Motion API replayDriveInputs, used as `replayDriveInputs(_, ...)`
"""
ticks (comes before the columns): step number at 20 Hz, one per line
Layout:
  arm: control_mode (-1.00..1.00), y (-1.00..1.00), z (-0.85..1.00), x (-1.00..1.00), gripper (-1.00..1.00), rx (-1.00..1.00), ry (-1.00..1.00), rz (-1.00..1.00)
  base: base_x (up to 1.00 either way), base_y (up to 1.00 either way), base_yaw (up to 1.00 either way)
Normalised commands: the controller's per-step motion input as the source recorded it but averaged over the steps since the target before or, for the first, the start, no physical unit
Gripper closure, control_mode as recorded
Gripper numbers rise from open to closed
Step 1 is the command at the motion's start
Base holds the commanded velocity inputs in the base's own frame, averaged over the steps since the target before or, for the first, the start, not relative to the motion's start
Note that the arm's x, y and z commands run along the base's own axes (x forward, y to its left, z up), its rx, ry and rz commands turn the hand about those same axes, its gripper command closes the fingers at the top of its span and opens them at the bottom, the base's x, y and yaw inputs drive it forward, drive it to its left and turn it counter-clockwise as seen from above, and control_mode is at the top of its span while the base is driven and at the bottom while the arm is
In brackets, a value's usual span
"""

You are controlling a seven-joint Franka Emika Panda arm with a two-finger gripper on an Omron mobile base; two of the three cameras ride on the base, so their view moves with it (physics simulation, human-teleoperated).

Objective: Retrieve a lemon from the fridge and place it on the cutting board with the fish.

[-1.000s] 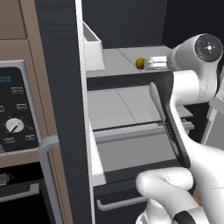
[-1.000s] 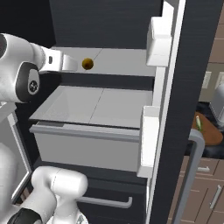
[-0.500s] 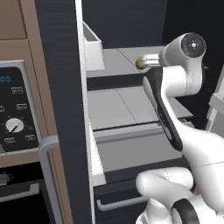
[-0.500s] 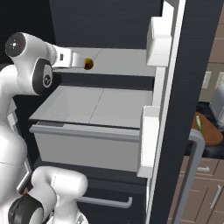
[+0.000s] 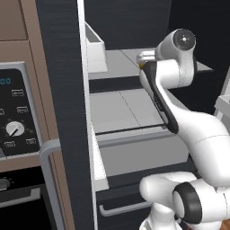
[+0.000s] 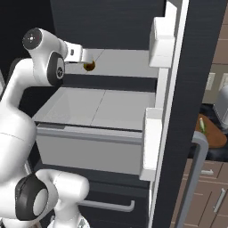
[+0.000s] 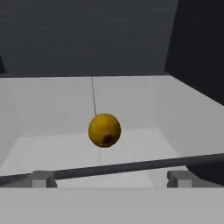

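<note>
The lemon (image 7: 104, 130), a small yellow fruit, lies on the grey upper shelf (image 7: 52, 109) of the open fridge (image 6: 111, 26). My gripper (image 7: 111, 179) is open just short of it, with one fingertip on each side and the lemon centred between and beyond them. In the right base view the gripper (image 6: 87, 60) reaches onto the shelf right at the lemon (image 6: 89, 66). Far to the lower right, past the fridge door, part of the reddish-brown cutting board (image 6: 213, 136) shows, with the greenish fish (image 6: 201, 125) on it.
White door bins (image 6: 161, 36) hang on the open dark door (image 6: 198, 89). A grey drawer (image 6: 89, 147) juts out below the shelf. The other door edge (image 5: 63, 112) and the oven control panel (image 5: 15, 117) stand at the left.
The hand has swung over the shelf and closed in on the lemon. Its jaws stayed open throughout. The lemon has not moved.
</note>
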Motion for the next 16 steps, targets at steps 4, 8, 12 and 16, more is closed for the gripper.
replayDriveInputs(4, -1.00, 0.03, -0.12, 0.40, -1.00, 0.01, 0.03, 0.00, 0.00, 0.00, 0.00)
replayDriveInputs(8, -1.00, 0.12, -0.14, 0.33, -1.00, 0.00, 0.00, 0.00, 0.00, 0.00, 0.00)
replayDriveInputs(12, -1.00, 0.04, -0.05, 0.41, -1.00, 0.00, 0.00, -0.01, 0.00, 0.00, 0.00)
replayDriveInputs(16, -1.00, 0.00, -0.04, 0.21, -1.00, 0.00, 0.03, 0.00, 0.00, 0.00, 0.00)
